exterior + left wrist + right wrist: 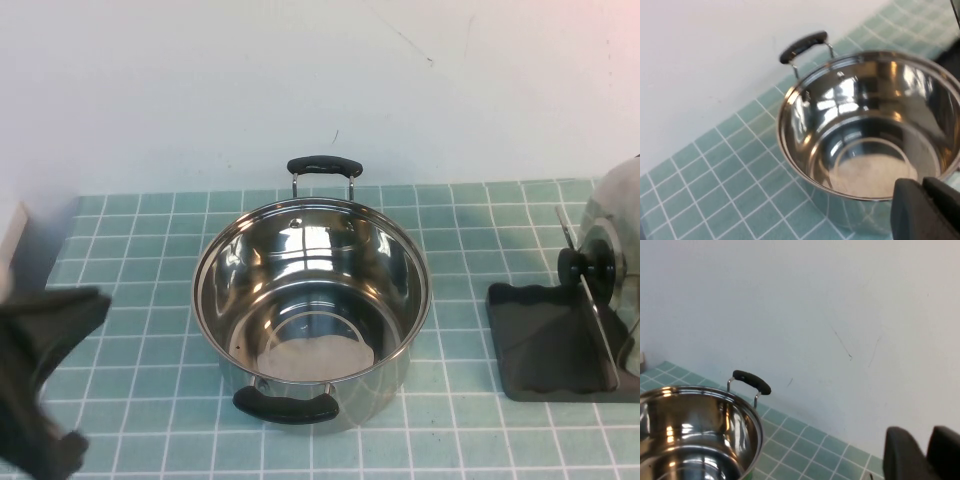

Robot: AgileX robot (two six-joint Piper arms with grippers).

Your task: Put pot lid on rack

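Observation:
The pot lid (612,235), shiny steel with a black knob (584,268), stands on edge at the far right, leaning against the wire dividers (590,300) of the dark grey rack (535,345). The open steel pot (311,300) sits mid-table with no lid on it; it also shows in the left wrist view (870,125) and the right wrist view (695,435). My left gripper (45,340) is at the near left, beside the pot, its fingers (910,210) together and empty. My right gripper (929,440) is raised, facing the wall, partly open and empty; it is out of the high view.
The pot has two black handles, one at the far rim (322,165) and one at the near rim (286,405). The table is covered in teal tiles (140,260). A white wall (320,80) stands right behind the pot.

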